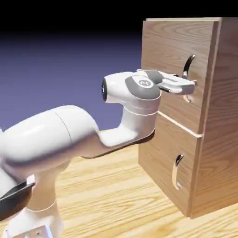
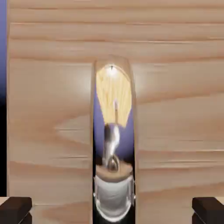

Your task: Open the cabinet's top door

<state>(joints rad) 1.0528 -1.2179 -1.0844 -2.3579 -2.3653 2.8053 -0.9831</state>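
The cabinet [image 1: 211, 116] stands on the right side of the wooden table [image 1: 107, 195], a tall box of light-brown wood grain with two doors on its front, one above the other. The top door [image 1: 174, 51] is the larger panel and sits flush with the cabinet's front, its edges in line with the smaller door [image 1: 165, 167] below, so it looks closed. A long curved silver handle [image 1: 188, 69] runs down the right part of the top door, and a shorter curved handle [image 1: 176, 171] is fixed to the lower one. The white arm [image 1: 69, 132] rises from the lower left and reaches level toward the right, with its wrist just in front of the top door. The gripper [image 1: 189, 87] points straight at the door and sits at the lower part of the long handle, its tip overlapping the handle in the exterior view. In the hand view the handle [image 2: 113, 140] fills the middle as a tall, shiny bar, mirroring the table and the arm, with the door's wood [image 2: 175, 109] spread behind it. The two dark fingertips [image 2: 15, 210] show in the bottom corners, well apart, one on each side of the handle and clear of it, so the fingers stand open around the handle and are not pressing on it. A thin strip of blue-violet backdrop [image 2: 2, 65] shows at the left edge of the hand view, beyond the door's edge.
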